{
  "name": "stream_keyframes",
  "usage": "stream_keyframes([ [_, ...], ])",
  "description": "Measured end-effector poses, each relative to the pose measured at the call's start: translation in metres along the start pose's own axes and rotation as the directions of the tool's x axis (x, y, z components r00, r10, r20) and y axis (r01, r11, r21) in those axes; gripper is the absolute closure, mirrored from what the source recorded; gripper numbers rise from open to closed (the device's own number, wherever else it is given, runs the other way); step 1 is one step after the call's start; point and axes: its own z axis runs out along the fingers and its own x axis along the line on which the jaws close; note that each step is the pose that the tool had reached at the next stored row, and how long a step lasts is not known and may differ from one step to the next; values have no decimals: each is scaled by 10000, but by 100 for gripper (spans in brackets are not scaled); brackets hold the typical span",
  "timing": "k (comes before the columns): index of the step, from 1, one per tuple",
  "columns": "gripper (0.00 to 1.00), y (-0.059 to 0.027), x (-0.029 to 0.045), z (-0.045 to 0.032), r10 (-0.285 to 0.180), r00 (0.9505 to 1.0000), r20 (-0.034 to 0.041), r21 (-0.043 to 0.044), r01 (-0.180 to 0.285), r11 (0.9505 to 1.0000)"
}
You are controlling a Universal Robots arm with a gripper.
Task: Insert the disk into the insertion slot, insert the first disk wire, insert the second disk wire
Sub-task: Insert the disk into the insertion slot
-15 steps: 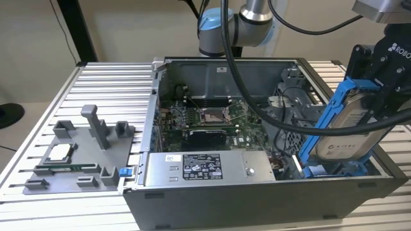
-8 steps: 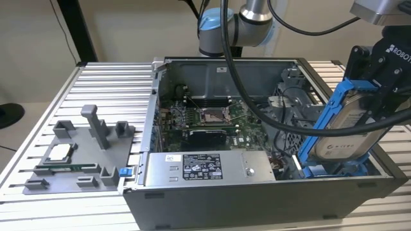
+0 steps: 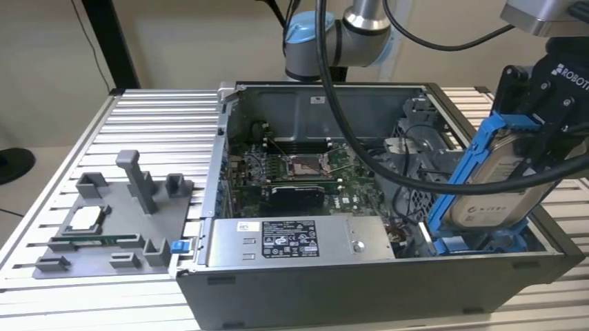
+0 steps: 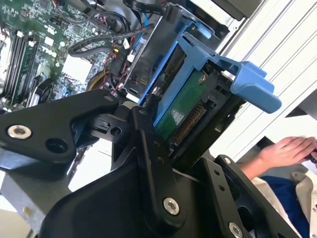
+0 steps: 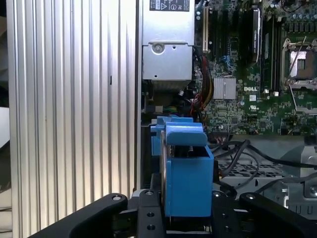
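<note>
Holding the disk [image 3: 501,186] up on end and tilted, my gripper [image 3: 541,134] is clamped on its upper part; in both wrist views the blue carrier [image 5: 185,173] sits tight between the black fingers [image 4: 148,144]. The disk's lower end hangs right at the insertion slot [image 3: 478,245], at the exterior view's right end of the open computer case [image 3: 368,289]; whether it touches the blue rails there I cannot tell.

I judge the first step under way, not done: the disk is not lying seated in the bay; its connector [image 4: 190,124] is bare in the second wrist view, so both wires are left to do.

Room is tight: the case wall stands just beside the slot on one side; a thick black cable [image 3: 396,172] slung across the case runs near the disk on the other; the grey power-supply box [image 3: 294,241] is well apart. The ribbed desk [image 3: 156,117] lies outside the case; a person's hand [image 4: 287,148] rests past its edge.
</note>
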Motion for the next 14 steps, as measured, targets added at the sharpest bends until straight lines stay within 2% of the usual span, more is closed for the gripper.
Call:
stream_keyframes([
  [9,100,-2,-48,33,-2,10000,55,-1,2,10000],
  [14,100,-52,-78,57,-6,10000,88,-8,6,10000],
])
